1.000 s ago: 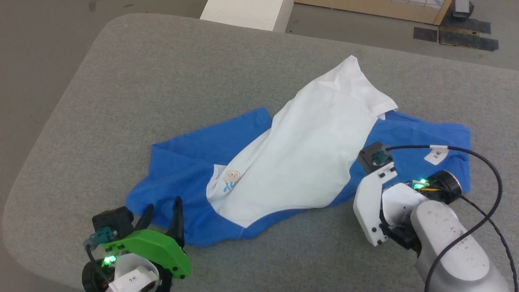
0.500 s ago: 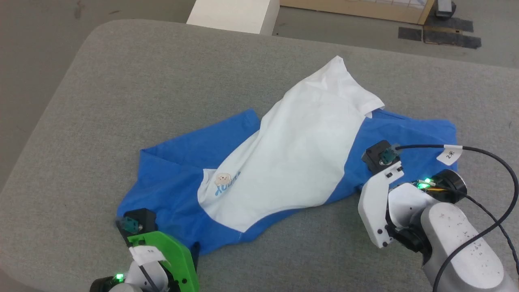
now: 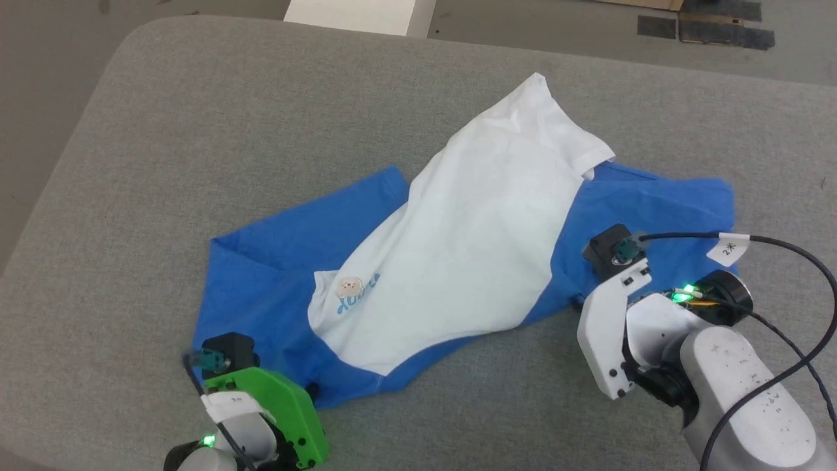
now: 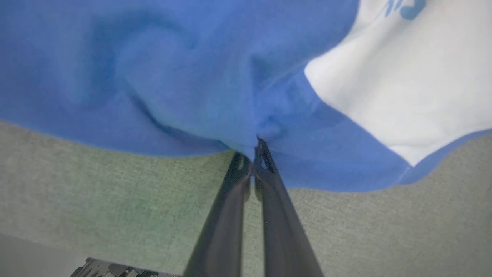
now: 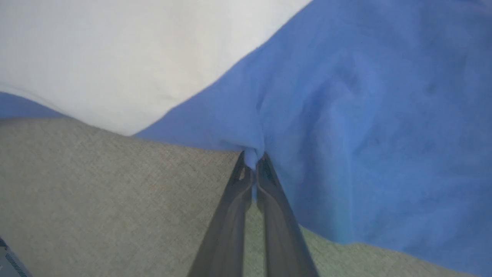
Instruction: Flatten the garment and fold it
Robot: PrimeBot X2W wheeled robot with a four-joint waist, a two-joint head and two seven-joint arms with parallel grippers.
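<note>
Left tool [image 4: 253, 154] dropped, pinching garment [image 3: 471, 242] hem, right tool [image 5: 251, 163] pinching hem too

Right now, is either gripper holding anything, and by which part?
Both hold the garment. The left gripper pinches its blue near edge toward the left side; the right gripper pinches the blue near edge toward the right side.

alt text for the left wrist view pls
The left pincer, its two dark fingers shut, pinches the blue edge of the shirt just above the grey table. The shirt's white body, with a bit of blue lettering, lies at the upper right.
</note>
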